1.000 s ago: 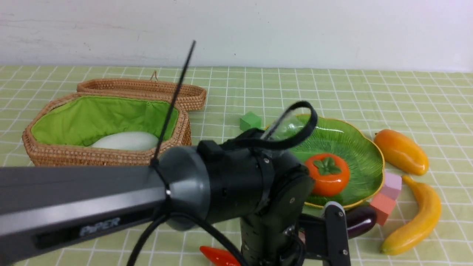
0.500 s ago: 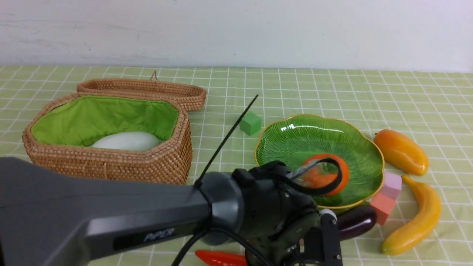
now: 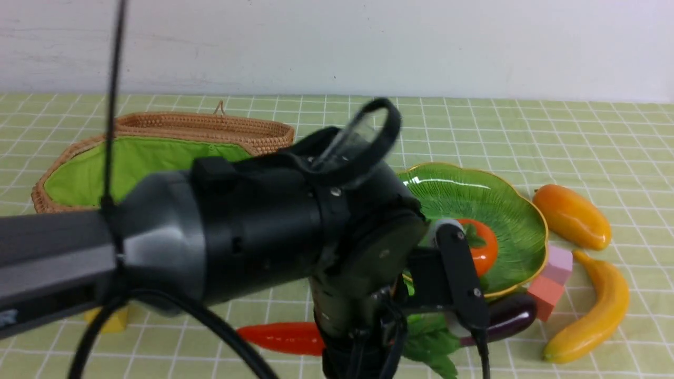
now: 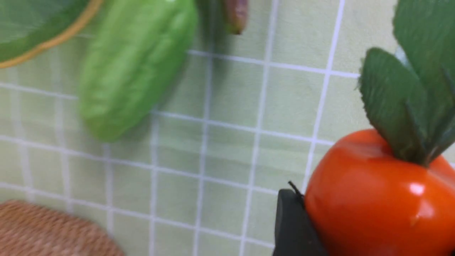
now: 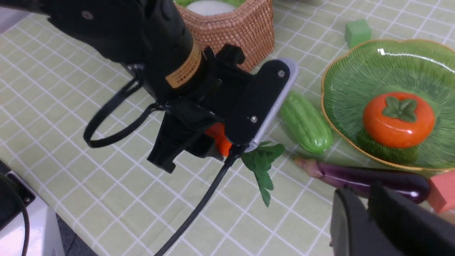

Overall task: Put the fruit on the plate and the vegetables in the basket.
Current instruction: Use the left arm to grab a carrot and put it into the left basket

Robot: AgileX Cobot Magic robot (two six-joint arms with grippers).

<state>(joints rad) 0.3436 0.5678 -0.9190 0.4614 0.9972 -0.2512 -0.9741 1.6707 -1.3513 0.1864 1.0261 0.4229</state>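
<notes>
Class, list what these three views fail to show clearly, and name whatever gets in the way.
Front view: the left arm hides most of the basket and part of the radish.
Left wrist view: the cucumber is blurred; the radish runs off the frame.
Right wrist view: the radish is partly hidden by the left gripper; the banana and mango fall outside.

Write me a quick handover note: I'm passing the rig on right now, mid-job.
Grips: left pincer shut on the radish; right pincer shut, empty.
Done: persimmon on the plate; white item in the basket.
Left: radish to the basket, then cucumber and eggplant, both on the cloth beside the plate. Mango and banana, on the cloth right of the plate, go on the plate.
</notes>
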